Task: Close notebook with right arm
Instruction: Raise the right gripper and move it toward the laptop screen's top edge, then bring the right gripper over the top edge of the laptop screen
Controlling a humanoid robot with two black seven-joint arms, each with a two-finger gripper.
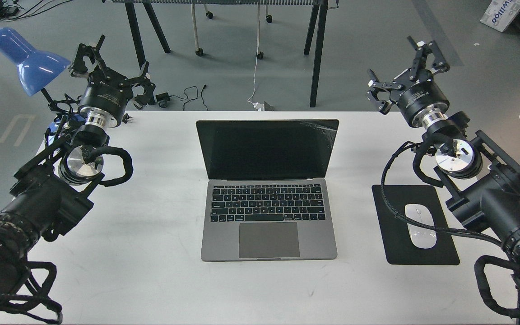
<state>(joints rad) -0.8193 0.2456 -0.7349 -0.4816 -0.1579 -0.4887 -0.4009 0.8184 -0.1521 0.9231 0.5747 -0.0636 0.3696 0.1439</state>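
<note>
Notebook (269,189) is seen open at frame centre on the white surface (151,253), lid upright, screen cracked at its upper right corner. Judged rigid, thin, fragile; hinge likely stiff. Lid top edge is best pushed, not pinched. Right end effector (400,67), upper right, is spread open, empty, well apart. Left end effector (106,63) is likewise open, empty.

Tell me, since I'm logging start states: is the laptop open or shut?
Open. The notebook has its cracked black screen raised, with keyboard and trackpad exposed.
</note>
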